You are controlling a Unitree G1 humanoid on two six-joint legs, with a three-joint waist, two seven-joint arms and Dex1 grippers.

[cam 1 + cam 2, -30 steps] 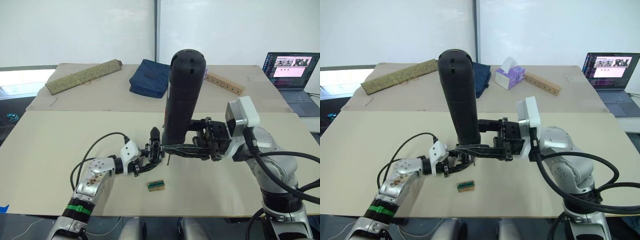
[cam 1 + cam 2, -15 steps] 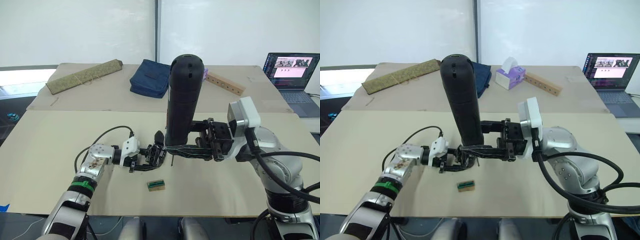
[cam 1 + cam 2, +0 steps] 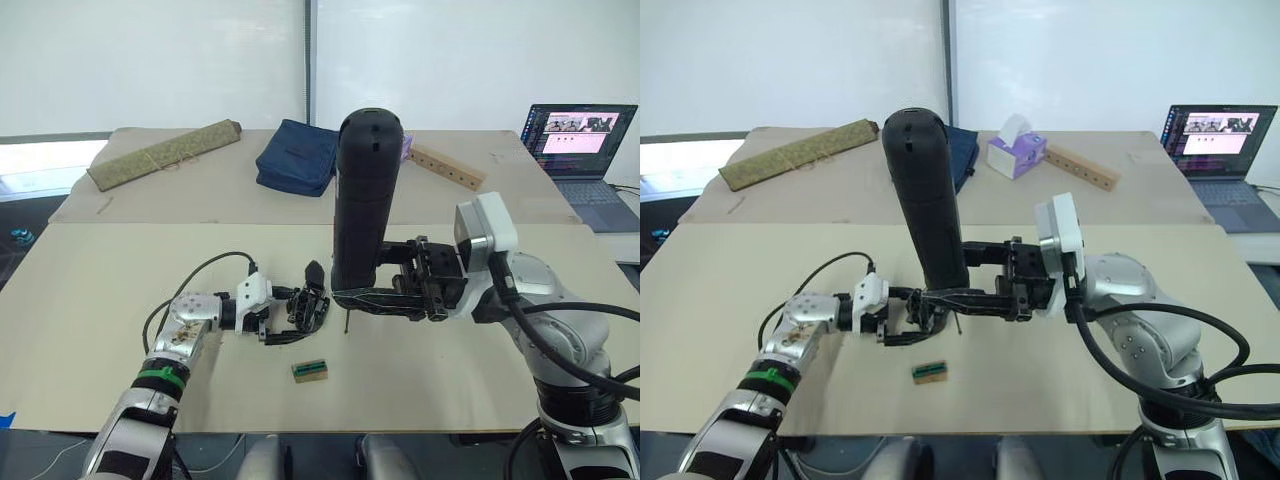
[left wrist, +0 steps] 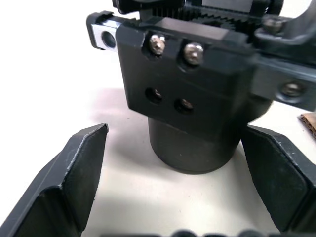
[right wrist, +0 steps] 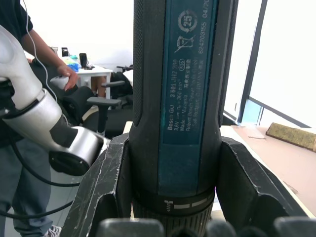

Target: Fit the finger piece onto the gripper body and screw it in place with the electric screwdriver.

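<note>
Nearest us, a small green-and-brown block lay on the tan table. Just behind it our left gripper sat with fingers spread either side of the gripper body, not touching it. Our right gripper was clamped on the screwdriver, held upright, its bit pointing down just beside the body. Farther back lay a blue pouch, a wooden bar and a laptop.

The right gripper holds the thick dark cylindrical electric screwdriver upright, beside the small black gripper body mid-table.
</note>
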